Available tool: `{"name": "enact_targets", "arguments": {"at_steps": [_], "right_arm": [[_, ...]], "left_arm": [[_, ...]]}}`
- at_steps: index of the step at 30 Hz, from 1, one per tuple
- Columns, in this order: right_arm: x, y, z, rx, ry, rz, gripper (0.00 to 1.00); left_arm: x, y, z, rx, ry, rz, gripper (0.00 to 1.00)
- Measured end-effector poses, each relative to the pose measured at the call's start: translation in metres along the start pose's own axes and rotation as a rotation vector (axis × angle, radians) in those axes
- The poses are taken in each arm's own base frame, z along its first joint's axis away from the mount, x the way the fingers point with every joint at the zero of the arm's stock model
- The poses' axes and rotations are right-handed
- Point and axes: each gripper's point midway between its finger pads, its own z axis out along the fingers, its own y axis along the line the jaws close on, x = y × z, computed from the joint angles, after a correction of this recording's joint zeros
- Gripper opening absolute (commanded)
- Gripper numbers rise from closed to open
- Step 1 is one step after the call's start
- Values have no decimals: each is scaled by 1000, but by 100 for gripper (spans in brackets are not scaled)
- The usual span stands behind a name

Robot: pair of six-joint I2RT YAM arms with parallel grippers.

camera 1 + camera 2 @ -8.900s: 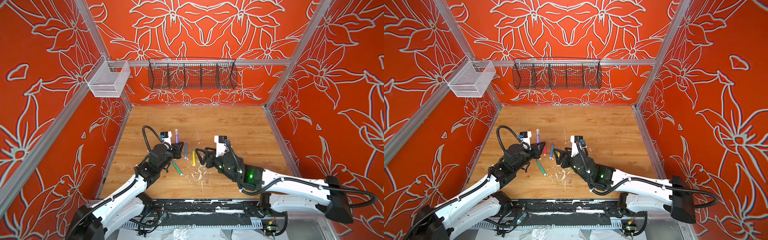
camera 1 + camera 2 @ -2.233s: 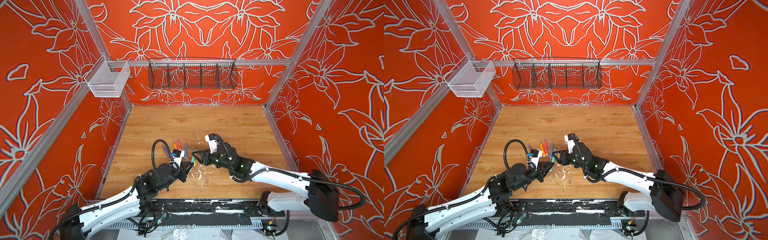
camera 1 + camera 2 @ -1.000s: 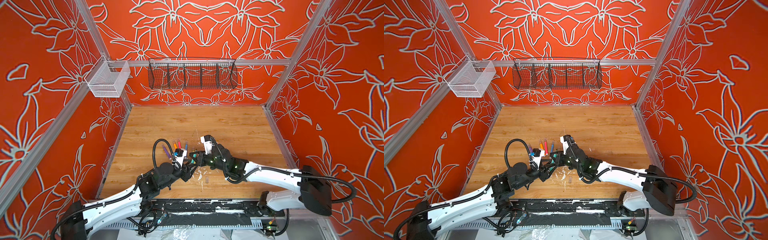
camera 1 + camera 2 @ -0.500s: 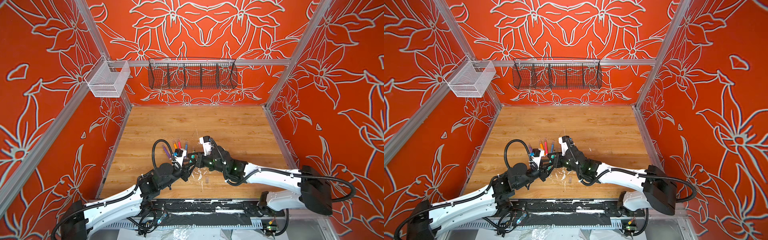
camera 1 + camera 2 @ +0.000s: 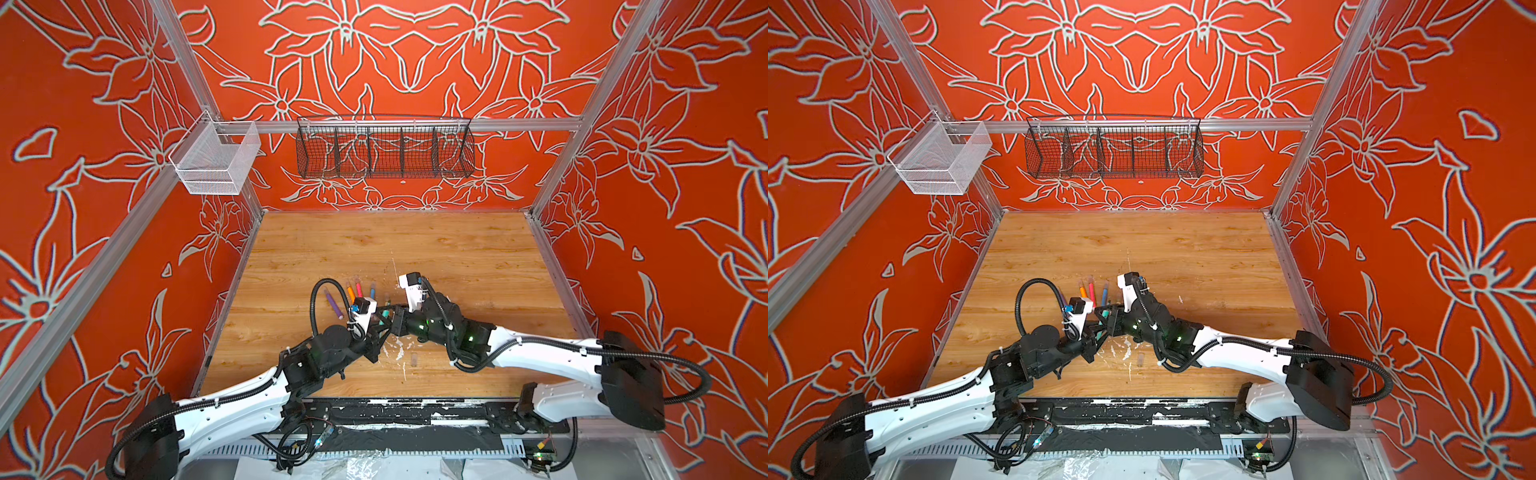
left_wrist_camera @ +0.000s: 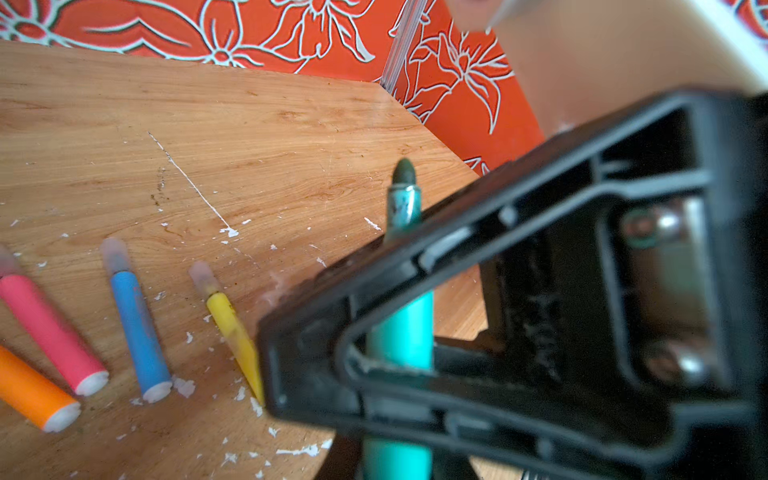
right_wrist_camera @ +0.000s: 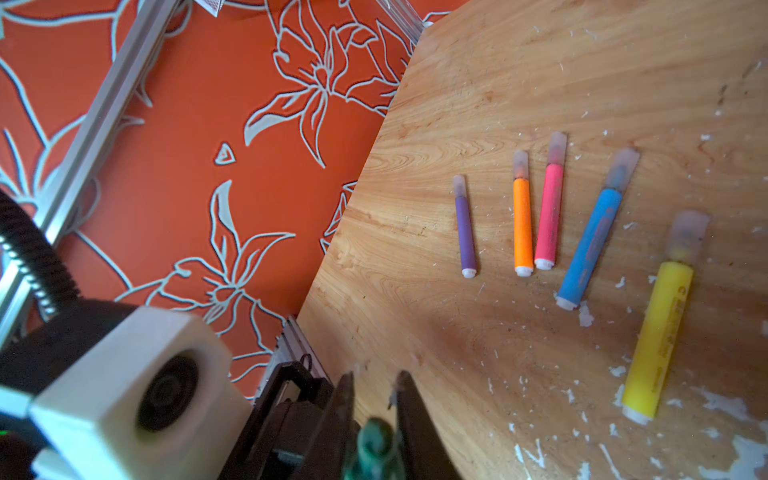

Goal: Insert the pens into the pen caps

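Observation:
The uncapped green pen [image 5: 386,311] hangs above the table between both grippers, its dark tip [image 6: 404,172] bare. My left gripper [image 5: 377,330] is shut on its barrel [image 6: 401,332]. My right gripper [image 7: 376,382] has its fingers parted, with the pen's tip [image 7: 376,440] loose between them. Purple [image 7: 465,226], orange [image 7: 523,224], pink-red [image 7: 549,212], blue [image 7: 592,245] and yellow [image 7: 660,332] pens lie in a row, each wearing a translucent cap [image 7: 688,232]. A small pale stub that looks like a loose cap [image 5: 413,359] lies just below the right wrist.
White paint-like flecks [image 5: 399,353] litter the wood near the grippers. A black wire basket [image 5: 384,149] and a white mesh basket [image 5: 216,160] hang on the walls far behind. The left wall edge [image 7: 291,332] runs well away from the grippers.
My left gripper has closed on the green pen's barrel. My right gripper, shut on that pen before, has parted its fingers. Both arms have stayed nearly in place.

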Motion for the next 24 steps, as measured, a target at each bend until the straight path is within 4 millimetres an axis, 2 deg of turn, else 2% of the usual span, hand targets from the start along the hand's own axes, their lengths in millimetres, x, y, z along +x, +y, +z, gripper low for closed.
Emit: {"name": "enact_targets", "arguments": {"at_steps": [6, 13, 16, 20, 24], "right_arm": [[-1, -16, -15, 105, 5, -52, 60], [-13, -36, -53, 230, -52, -93, 64], [-8, -59, -69, 320, -57, -105, 64], [9, -96, -89, 460, -6, -120, 64], [23, -117, -103, 553, 58, -135, 63]], "left_arm": [[6, 11, 2, -56, 18, 2, 0], [4, 13, 8, -87, 29, 5, 0], [1, 12, 13, -94, 35, 7, 0], [-4, 9, 19, -96, 40, 11, 0], [-7, 7, 23, -98, 44, 17, 0]]}}
